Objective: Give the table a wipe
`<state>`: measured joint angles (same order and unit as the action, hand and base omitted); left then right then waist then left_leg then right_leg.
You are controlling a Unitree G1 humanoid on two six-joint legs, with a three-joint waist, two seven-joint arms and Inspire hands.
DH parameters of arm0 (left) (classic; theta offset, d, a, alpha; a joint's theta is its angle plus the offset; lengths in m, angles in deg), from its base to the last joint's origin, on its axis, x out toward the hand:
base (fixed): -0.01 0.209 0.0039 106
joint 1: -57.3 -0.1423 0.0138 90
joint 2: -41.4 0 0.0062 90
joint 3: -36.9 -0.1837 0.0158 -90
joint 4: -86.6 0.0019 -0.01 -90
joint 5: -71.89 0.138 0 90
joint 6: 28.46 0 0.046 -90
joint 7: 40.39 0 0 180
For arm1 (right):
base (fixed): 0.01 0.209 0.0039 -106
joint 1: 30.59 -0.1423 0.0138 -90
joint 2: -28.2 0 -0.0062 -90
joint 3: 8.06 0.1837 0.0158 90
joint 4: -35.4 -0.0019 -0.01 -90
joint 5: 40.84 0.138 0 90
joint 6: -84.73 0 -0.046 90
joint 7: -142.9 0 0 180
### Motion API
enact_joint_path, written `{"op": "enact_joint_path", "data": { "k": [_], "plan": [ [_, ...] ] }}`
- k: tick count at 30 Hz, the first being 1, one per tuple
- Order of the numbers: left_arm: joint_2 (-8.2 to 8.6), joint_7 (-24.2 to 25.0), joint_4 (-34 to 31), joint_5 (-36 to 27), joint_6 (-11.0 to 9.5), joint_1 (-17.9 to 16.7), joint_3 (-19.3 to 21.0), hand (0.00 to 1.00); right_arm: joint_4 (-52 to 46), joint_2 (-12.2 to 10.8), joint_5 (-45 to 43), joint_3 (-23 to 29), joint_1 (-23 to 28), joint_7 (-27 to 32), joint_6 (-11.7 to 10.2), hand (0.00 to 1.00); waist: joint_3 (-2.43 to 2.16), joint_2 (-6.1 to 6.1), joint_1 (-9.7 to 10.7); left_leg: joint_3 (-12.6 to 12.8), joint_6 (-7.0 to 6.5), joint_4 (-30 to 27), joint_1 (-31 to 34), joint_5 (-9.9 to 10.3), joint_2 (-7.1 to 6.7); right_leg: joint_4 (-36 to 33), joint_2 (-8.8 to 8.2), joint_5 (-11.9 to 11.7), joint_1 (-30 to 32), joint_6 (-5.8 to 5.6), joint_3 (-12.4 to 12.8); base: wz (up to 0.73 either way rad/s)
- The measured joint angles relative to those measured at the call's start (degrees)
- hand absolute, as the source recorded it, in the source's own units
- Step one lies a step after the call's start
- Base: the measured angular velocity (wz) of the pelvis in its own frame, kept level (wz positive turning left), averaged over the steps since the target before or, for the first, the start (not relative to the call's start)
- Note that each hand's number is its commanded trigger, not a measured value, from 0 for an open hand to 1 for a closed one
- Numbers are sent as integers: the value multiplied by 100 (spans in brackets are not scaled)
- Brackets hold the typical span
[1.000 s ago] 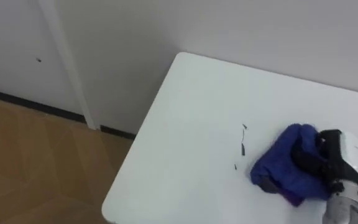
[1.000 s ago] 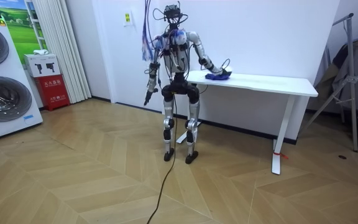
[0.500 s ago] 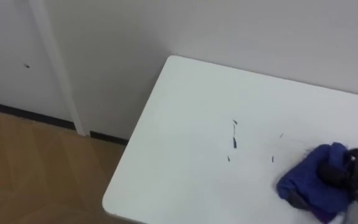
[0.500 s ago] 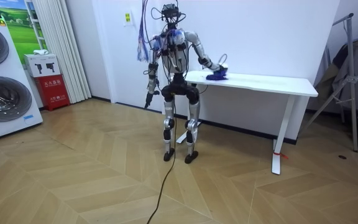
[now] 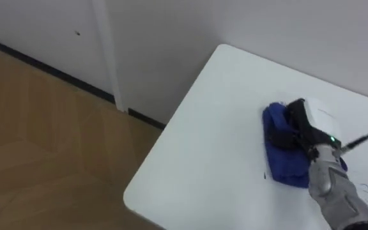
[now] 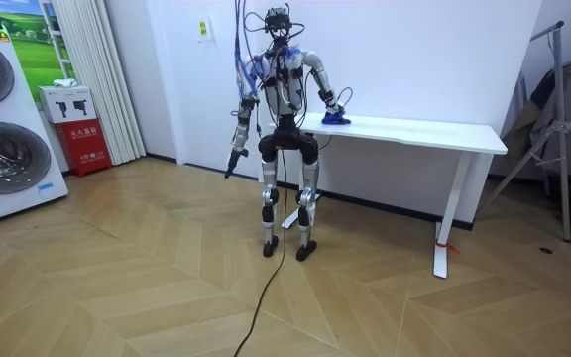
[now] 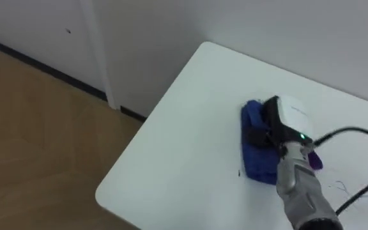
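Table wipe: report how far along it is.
Done: the table looks white and unmarked from its corner to the cloth. In hand: the right hand lies on the blue cloth, which sits on the tabletop; the left hand hangs at the robot's side. Left: a small dark mark beside the cloth's near edge and faint scribbles further right, not yet wiped.

The table (image 5: 197,140) top is smooth, matt white. The cloth (image 5: 280,161) is soft blue fabric. My right hand (image 5: 306,122) has a smooth white plastic back.
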<state>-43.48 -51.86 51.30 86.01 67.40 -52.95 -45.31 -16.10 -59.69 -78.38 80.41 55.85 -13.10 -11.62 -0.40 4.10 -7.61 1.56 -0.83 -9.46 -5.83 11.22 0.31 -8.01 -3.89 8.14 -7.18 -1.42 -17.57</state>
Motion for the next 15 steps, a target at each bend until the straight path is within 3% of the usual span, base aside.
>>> {"op": "enact_joint_path", "data": {
  "k": [4,7,10,11,15],
  "plan": [
    [-7,-102,-172,-1,-200,25,174,0,162,7,152,261,313,100,-35,100,-38,37,103,25,-1,28,-188,1,-51,22,-18,7,-236,-12,-17,3],
    [-2,-189,-185,-53,-234,243,-80,0,321,-13,312,221,147,144,-3,100,-34,1,89,60,-60,26,-175,37,-73,25,-34,21,-245,-38,24,-11],
    [27,-263,-177,-296,-234,468,-260,0,593,-68,358,-50,-397,69,267,100,-17,-28,-10,149,-121,34,-169,73,-64,22,-21,40,-161,-69,68,-33],
    [69,-302,-172,-345,-233,575,-337,0,604,-88,351,-186,-598,-32,447,100,-5,-51,-71,162,-143,56,-138,88,-54,9,1,39,-99,-67,145,-39],
    [189,-301,-48,-465,-234,911,-534,0,394,-357,295,-882,-1274,-535,823,100,40,-107,-358,394,-72,74,46,31,83,-104,129,-64,266,91,353,-39]
  ]
}}
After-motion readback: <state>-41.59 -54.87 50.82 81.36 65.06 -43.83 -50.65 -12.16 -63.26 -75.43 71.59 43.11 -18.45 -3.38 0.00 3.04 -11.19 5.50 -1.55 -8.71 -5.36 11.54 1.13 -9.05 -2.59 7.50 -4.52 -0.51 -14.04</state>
